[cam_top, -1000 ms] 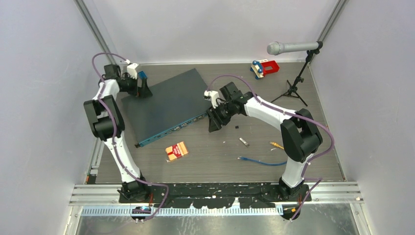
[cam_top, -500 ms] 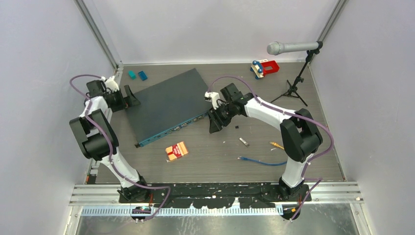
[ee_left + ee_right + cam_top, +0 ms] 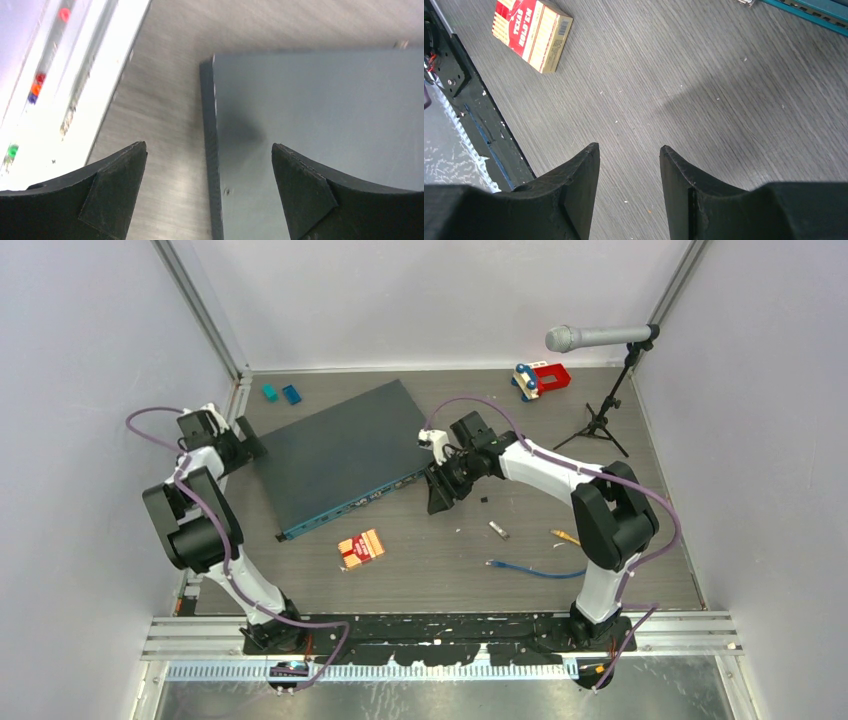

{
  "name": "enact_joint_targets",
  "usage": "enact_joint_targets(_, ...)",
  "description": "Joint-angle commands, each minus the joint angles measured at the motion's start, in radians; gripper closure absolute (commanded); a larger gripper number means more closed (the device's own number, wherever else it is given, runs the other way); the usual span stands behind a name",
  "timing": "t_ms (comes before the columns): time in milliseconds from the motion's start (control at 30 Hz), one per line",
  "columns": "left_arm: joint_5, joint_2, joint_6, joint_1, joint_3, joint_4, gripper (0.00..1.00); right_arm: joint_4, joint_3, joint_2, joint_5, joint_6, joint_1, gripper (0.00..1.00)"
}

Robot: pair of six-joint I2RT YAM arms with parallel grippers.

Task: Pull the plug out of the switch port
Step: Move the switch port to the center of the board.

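Far left in the top cam we see the left gripper [image 3: 248,443] at the left corner of the switch [image 3: 340,455], by the left rail of the table [image 3: 440,585]. Its wrist cam shows the fingers [image 3: 115,192] spread wide w/ only the switch [image 3: 320,125] corner and bare table btwn them. Whether they touch the box we can't tell.

Behind it, near the back wall, a teal block [image 3: 269,393] and a blue block [image 3: 291,394] lie side by side, apart from the switch. The switch lies flat and skewed, left of centre, dark top up, teal front edge facing near-right. The sockets are too small for us to tell what sits in them. Near that edge a red-yellow box [image 3: 361,548] lies flat.

At the edge's right end we see the right gripper [image 3: 435,502], pointing down at the table. In its wrist cam the fingers [image 3: 569,200] stand a narrow gap apart, holding nothing, w/ bare wood btwn them. The box [image 3: 532,34] is top left there, and the switch [image 3: 824,11] shows as a teal strip top right.

Further right lie a small metal bit [image 3: 498,529], a yellow-tipped bit [image 3: 565,536] and a blue cable [image 3: 535,571], loose and well apart from the switch. Back right are a red toy [image 3: 541,377] and a mic [image 3: 590,337] on a tripod stand.
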Motion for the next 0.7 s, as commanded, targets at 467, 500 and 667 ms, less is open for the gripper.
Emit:
enact_joint_targets(467, 0.201, 0.291, -0.044, -0.038, 0.325, -0.001, 0.17, 0.016, 0.026, 0.043, -0.02, -0.006, 0.001, 0.47)
enact_joint_targets(500, 0.213, 0.291, -0.05, -0.043, 0.322, -0.017, 0.2, 0.015, 0.025, 0.042, -0.021, -0.006, 0.002, 0.47)
enact_joint_targets(667, 0.225, 0.26, -0.058, -0.076, 0.244, -0.07, 0.33, 0.007, 0.028, 0.037, -0.022, -0.01, 0.001, 0.47)
